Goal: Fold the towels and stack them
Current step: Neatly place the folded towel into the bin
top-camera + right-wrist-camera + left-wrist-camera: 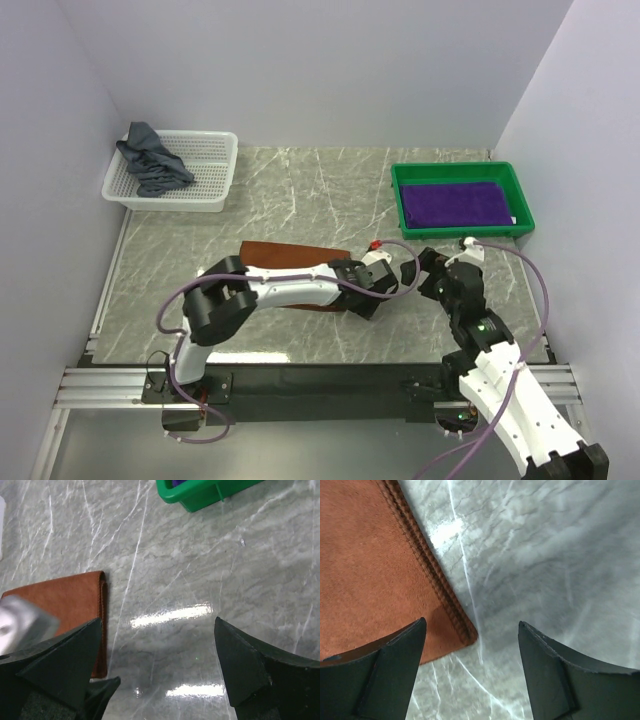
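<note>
A rust-brown towel [290,262] lies folded flat on the marble table, mid-front. My left gripper [398,276] hovers open over its right end; in the left wrist view the hemmed corner of the towel [375,570] sits between the open jaws of the left gripper [471,622]. My right gripper [434,272] is open close by on the right, over bare marble; in the right wrist view the right gripper [157,620] has the towel's folded edge [65,605] at its left. A purple towel [455,203] lies folded in the green tray. A grey-blue towel [152,160] is bunched in the white basket.
The green tray [520,200] stands at the back right, and its corner [200,495] shows in the right wrist view. The white mesh basket [215,175] stands at the back left. Walls close in the table on three sides.
</note>
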Controlling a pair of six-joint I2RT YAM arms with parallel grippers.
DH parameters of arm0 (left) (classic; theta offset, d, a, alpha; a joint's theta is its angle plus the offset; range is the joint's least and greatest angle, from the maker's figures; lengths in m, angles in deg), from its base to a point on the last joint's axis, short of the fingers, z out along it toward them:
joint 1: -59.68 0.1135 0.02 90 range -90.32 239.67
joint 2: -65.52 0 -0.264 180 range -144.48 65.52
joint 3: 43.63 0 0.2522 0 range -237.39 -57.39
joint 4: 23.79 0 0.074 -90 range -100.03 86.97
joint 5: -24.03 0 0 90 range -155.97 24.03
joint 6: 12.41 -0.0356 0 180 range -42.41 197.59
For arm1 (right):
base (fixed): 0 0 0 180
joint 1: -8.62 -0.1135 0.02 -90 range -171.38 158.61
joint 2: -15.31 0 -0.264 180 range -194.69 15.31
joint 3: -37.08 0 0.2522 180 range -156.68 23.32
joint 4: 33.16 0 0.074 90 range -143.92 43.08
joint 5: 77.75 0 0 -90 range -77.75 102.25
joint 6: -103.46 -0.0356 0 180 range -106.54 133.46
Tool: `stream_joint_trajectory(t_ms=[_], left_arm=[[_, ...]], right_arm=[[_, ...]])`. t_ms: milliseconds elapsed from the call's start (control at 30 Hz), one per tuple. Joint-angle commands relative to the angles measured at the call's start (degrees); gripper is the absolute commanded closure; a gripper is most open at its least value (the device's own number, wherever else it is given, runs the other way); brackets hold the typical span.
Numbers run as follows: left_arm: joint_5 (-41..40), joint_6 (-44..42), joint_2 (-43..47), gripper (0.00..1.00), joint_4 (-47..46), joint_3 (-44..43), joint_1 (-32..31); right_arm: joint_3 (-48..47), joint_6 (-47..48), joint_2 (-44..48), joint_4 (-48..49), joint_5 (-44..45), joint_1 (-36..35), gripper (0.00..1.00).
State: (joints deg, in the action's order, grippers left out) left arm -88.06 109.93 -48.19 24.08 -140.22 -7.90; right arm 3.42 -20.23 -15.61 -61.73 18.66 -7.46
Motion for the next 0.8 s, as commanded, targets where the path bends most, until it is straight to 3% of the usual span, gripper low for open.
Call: stream_joint_trajectory(t_ms=[0, 333, 500, 633, 667, 733, 767], left_arm=[[-2.08, -0.61, -2.91, 0.21, 4.29, -4.18, 0.16], [-3.05, 2.82, -4.68, 0.24, 7.9, -2.78, -0.19], [0.37, 4.4, -4.59, 0.33, 6.5, 1.51, -0.02], [0.64, 5.02, -5.12, 0.48, 5.97, 3.2, 0.16], [0.47, 5.1, -5.38, 0.62, 5.97, 3.28, 0.16], [-0.06, 5.45, -5.12, 0.81, 5.45, 4.07, 0.42], [-0.15, 5.54, -4.86, 0.85, 5.1, 4.42, 0.6]], right_arm=[[1.27, -0.93, 2.78, -0.66, 0.35, 0.52, 0.01], [3.11, -1.99, 3.23, 1.1, -1.58, 0.52, 0.02], [3.81, -2.17, 2.79, 2.23, -2.63, 0.52, 0.02], [4.52, -3.48, 1.3, 3.99, -4.65, 0.43, 0.02], [4.61, -3.83, 0.95, 4.26, -4.74, 0.52, 0.02], [5.04, -5.33, -0.19, 4.7, -4.74, 0.52, 0.0], [5.13, -5.68, -0.46, 5.05, -4.92, 0.61, 0.0]])
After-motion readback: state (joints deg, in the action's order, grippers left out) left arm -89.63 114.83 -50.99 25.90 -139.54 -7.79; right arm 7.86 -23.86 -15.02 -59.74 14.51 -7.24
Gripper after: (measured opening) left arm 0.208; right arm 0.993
